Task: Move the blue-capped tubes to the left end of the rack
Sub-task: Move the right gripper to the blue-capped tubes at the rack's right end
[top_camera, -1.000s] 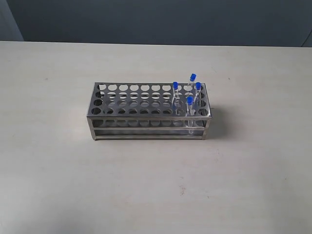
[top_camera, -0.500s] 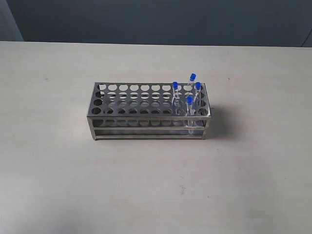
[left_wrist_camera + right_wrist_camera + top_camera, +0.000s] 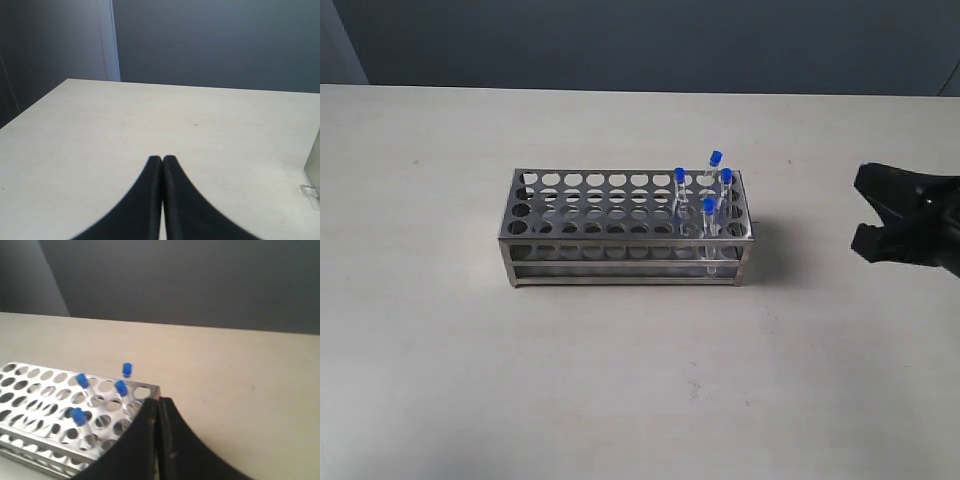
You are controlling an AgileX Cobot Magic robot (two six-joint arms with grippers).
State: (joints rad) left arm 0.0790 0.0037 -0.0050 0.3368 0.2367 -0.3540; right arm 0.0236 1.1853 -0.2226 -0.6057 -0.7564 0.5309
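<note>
The steel rack [image 3: 620, 236] stands mid-table. Four blue-capped tubes stand upright in holes at its right end: one [image 3: 679, 176] furthest left, one [image 3: 716, 158] at the back, one [image 3: 726, 176] beside it, one [image 3: 709, 205] in front. My right gripper [image 3: 865, 212] hovers to the right of the rack, apart from it. Its wrist view shows the gripper [image 3: 158, 401] shut on nothing, with the rack [image 3: 150, 388] and tube caps [image 3: 120, 387] just beyond the tips. My left gripper [image 3: 162, 159] is shut and empty over bare table; the exterior view does not show it.
The pale table [image 3: 620, 380] ends at a far edge against a dark wall [image 3: 640, 40]. In the left wrist view a table corner lies by the dark wall, and a grey metal edge [image 3: 313, 167] cuts in at the frame border.
My right gripper has come into the exterior view from the right edge. The rack and the tubes have not moved.
</note>
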